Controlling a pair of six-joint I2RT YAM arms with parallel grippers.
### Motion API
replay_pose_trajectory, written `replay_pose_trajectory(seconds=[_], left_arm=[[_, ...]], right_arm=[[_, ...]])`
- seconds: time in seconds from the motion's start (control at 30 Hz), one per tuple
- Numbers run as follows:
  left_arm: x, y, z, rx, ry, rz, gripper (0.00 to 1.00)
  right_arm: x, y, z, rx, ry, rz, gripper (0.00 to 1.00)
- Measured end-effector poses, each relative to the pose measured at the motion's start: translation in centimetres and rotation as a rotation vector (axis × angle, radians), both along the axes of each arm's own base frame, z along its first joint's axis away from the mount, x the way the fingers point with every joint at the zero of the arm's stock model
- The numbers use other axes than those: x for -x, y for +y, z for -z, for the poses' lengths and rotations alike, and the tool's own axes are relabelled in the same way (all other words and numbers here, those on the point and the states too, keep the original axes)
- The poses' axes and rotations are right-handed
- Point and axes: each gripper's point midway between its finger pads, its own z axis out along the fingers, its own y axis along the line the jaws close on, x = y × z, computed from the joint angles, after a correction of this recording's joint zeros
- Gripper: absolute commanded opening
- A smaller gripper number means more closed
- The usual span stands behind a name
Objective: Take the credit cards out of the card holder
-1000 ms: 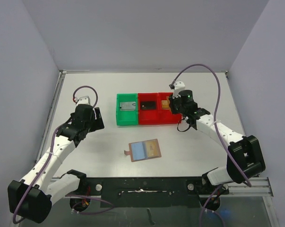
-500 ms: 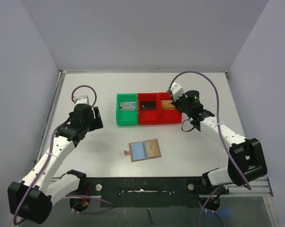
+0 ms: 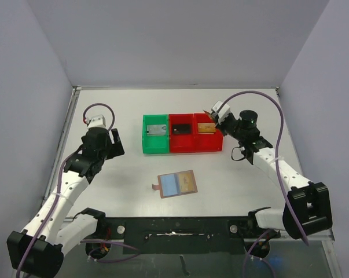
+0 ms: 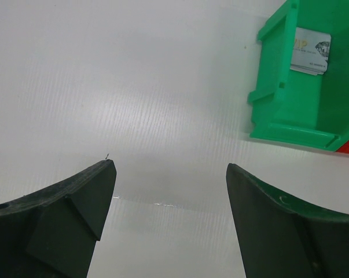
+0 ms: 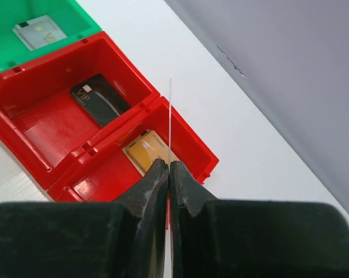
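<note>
The card holder (image 3: 177, 183) lies open and flat on the table in front of the bins, with light-blue lining on its left half and brown on its right. My right gripper (image 3: 218, 116) (image 5: 167, 164) is shut on a thin card (image 5: 170, 116) seen edge-on, above the right end of the right red bin (image 3: 219, 143) (image 5: 188, 142). A gold card (image 5: 144, 152) lies in that bin. My left gripper (image 3: 117, 142) (image 4: 169, 168) is open and empty, above bare table left of the green bin (image 3: 155, 142) (image 4: 284, 110).
The green bin holds a silver card (image 3: 157, 130) (image 4: 311, 51). The middle red bin (image 3: 183, 141) (image 5: 52, 119) holds a black card (image 3: 182, 128) (image 5: 99, 98). The three bins stand in a row at mid table. Grey walls enclose the table on three sides.
My right gripper has moved right and back, from over the right red bin towards its far right end, still shut. My left arm has shifted slightly left and up.
</note>
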Motion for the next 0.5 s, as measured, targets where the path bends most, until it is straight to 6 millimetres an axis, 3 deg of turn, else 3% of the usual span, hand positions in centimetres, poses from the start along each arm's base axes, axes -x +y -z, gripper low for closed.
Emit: replay_pose_trajectory(seconds=[0.23, 0.5], left_arm=[[-0.1, -0.1, -0.5, 0.004, -0.023, 0.005, 0.77], [-0.1, 0.0, -0.7, 0.006, -0.031, 0.005, 0.77]], right_arm=[[-0.8, 1.0, 1.3, 0.153, 0.079, -0.140, 0.00], [-0.2, 0.4, 6.6, 0.320, 0.235, -0.204, 0.00]])
